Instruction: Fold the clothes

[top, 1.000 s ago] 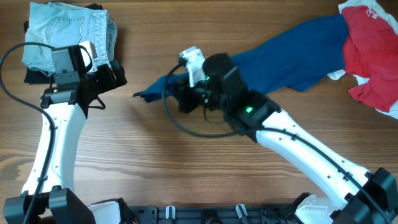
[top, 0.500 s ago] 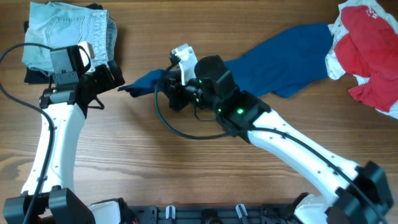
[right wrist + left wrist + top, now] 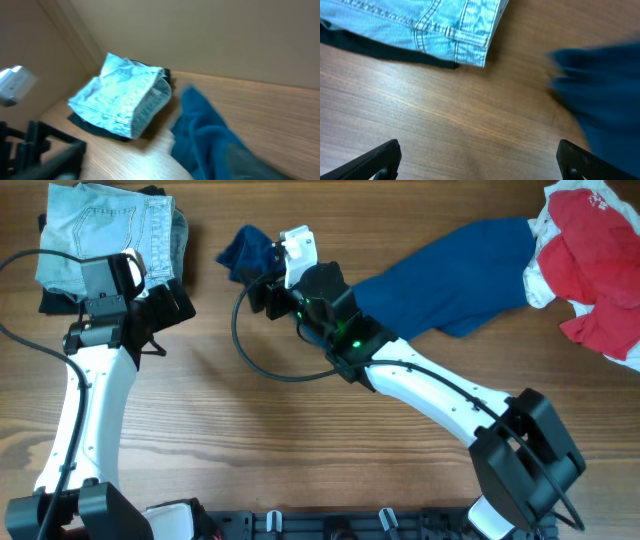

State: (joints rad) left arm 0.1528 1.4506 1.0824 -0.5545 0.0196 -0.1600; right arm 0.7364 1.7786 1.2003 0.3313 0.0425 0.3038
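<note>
Dark blue shirt (image 3: 450, 265) lies bunched at upper centre; right gripper (image 3: 258, 280), jaw state unclear, should spread it flat toward wide-open left gripper (image 3: 178, 302).

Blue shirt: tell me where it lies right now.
In the overhead view the blue shirt stretches along the far side, its bunched end near the folded jeans on the left, its other end beside the red cloth on the right.
</note>
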